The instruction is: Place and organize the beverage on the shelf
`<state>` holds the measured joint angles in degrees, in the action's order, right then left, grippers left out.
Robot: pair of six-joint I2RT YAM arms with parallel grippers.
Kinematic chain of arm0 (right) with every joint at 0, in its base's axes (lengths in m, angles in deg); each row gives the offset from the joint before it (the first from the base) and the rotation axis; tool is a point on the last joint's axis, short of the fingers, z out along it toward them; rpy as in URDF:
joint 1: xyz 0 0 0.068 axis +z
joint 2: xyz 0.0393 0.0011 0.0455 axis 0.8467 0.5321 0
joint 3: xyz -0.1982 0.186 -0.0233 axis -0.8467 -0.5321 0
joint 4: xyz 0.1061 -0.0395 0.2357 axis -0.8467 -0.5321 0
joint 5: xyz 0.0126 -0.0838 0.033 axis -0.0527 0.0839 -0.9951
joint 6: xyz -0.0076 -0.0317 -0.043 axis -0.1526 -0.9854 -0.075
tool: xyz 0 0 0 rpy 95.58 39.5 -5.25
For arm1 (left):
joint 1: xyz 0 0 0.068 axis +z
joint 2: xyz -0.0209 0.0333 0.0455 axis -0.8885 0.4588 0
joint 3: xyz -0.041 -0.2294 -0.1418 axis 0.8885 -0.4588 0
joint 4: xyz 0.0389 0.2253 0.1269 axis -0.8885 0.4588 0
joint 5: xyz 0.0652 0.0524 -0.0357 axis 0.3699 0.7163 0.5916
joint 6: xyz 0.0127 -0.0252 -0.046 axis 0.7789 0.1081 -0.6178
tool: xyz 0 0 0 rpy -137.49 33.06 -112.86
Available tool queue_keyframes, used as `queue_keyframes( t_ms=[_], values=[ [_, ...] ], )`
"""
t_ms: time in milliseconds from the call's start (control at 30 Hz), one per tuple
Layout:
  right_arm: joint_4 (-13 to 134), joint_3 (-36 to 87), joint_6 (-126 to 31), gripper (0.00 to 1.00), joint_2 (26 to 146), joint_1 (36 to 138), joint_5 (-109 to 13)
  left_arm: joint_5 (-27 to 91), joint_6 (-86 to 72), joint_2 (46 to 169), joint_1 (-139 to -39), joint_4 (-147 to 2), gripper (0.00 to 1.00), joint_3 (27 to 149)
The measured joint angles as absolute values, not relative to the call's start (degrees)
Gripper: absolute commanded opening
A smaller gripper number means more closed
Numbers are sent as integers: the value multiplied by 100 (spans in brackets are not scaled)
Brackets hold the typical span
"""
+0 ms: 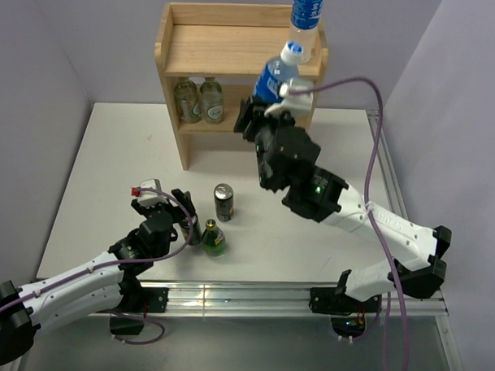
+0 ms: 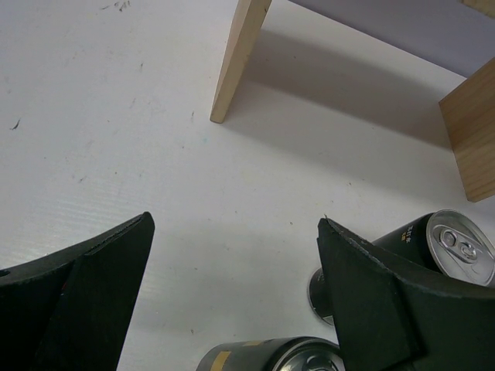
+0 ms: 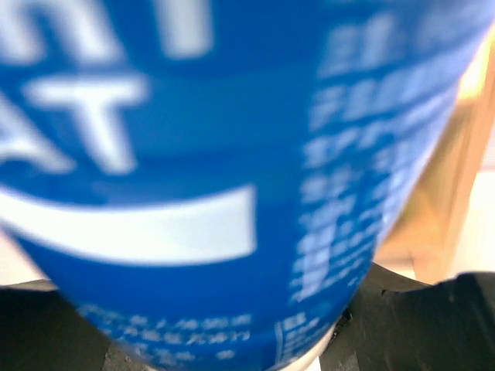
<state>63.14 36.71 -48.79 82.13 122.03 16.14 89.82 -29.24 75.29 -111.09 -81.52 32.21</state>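
- Right pincer (image 1: pixel 271 101): clenched on a water bottle (image 1: pixel 280 73). The blue label fills the right wrist view.
- Held bottle is off the surface (image 1: pixel 118 165), tilted, in front of the right end of the shelf (image 1: pixel 219 66). Its cap is near the top tier's front rim.
- Second water bottle (image 1: pixel 306 10) stands upright at the far right corner of the top tier.
- Two glass bottles (image 1: pixel 198 100) stand side by side at the left of the lower tier.
- Left pincer (image 2: pixel 233 224): released, fingers wide apart, nothing between them, low over the surface.
- On the surface in front of the shelf: a dark can (image 1: pixel 223 201), upright, with a green bottle (image 1: pixel 214 237) just nearer.
- Another can (image 2: pixel 271 357) lies close to the left pincer.
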Motion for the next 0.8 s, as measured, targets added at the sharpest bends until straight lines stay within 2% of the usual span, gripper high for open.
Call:
queue_keyframes(
  t_ms=[200,333,400,800],
  values=[
    [5582,6621,-5708,0,9713,11760,1301,8980,-2922,7387,-11109,-8152,94,3221],
    [4998,8062,-5959,0,10685,11355,1010,8978,-2922,7343,-11107,-8152,94,3221],
    [4767,8385,-6020,0,11020,11130,884,8978,-2922,7343,-11109,-8152,94,3221],
    [4236,8558,-6033,0,11730,10046,243,8932,-2922,7278,-11109,-8157,94,3218]
  ],
)
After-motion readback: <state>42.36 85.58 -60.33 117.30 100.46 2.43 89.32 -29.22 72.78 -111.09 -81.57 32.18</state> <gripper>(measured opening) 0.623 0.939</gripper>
